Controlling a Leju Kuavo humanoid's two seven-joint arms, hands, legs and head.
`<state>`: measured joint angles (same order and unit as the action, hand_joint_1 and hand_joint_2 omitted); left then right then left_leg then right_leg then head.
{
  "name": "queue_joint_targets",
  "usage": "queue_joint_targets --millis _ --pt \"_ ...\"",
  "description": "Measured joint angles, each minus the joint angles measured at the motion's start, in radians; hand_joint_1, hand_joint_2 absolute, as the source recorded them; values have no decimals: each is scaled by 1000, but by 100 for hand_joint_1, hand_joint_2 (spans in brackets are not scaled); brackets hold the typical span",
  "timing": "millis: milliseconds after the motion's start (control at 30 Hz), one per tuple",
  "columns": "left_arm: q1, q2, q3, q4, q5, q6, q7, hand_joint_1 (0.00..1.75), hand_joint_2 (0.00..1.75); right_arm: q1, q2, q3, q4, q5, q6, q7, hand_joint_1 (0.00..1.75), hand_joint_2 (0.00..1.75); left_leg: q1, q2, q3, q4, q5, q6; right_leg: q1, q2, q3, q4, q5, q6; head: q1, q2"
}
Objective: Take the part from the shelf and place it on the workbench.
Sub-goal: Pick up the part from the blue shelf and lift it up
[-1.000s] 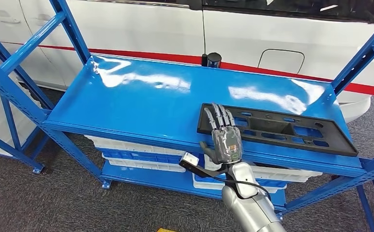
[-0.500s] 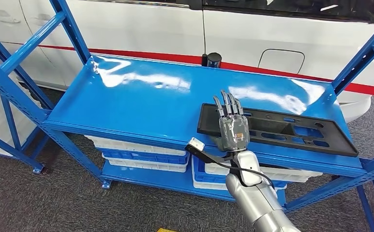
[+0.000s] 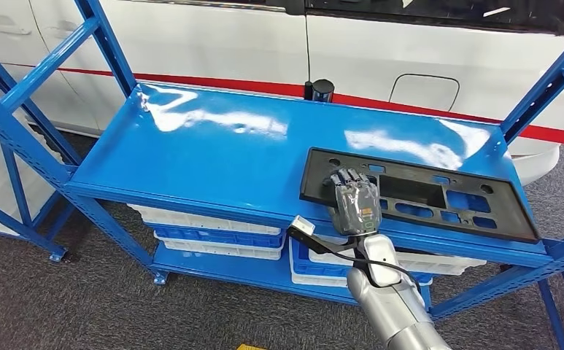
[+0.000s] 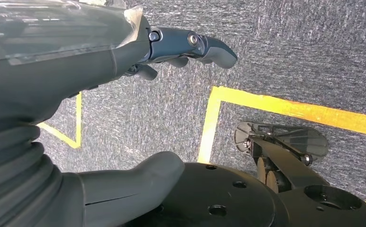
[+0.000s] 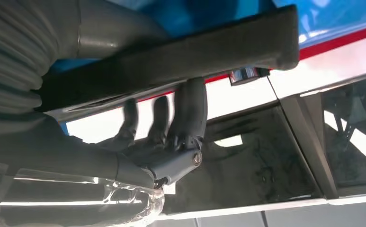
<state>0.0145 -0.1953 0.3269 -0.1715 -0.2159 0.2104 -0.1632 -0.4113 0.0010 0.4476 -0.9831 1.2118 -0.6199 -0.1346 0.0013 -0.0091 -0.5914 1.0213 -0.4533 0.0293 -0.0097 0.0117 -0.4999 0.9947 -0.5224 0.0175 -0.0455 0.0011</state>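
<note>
A shiny blue shelf (image 3: pixel 213 153) holds a flat black part (image 3: pixel 439 193) with holes, near its right end

Parts: we count one black part (image 3: pixel 439 197) on the shelf (image 3: pixel 213 157).
Shelves: we count one blue shelf unit in front of us, with two levels visible (a second blue frame stands at the left edge).
Bins: we make out at least three white and blue bins (image 3: pixel 213 233) on the lower level; the exact count is hard to tell.
Hands: we count two, the right hand (image 3: pixel 353 202) and the left hand (image 4: pixel 76 71).
Cars: one white car (image 3: pixel 381 51) behind.
</note>
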Motion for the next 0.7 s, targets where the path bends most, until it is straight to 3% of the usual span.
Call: queue_joint_targets --millis 700 --pt "-1 -5 0 0 4 -1 -32 0 175 -21 -2 30 6 12 -6 0 175 175 0 1 5 0 0 0 0 0 -2 0 0 0 0 0"
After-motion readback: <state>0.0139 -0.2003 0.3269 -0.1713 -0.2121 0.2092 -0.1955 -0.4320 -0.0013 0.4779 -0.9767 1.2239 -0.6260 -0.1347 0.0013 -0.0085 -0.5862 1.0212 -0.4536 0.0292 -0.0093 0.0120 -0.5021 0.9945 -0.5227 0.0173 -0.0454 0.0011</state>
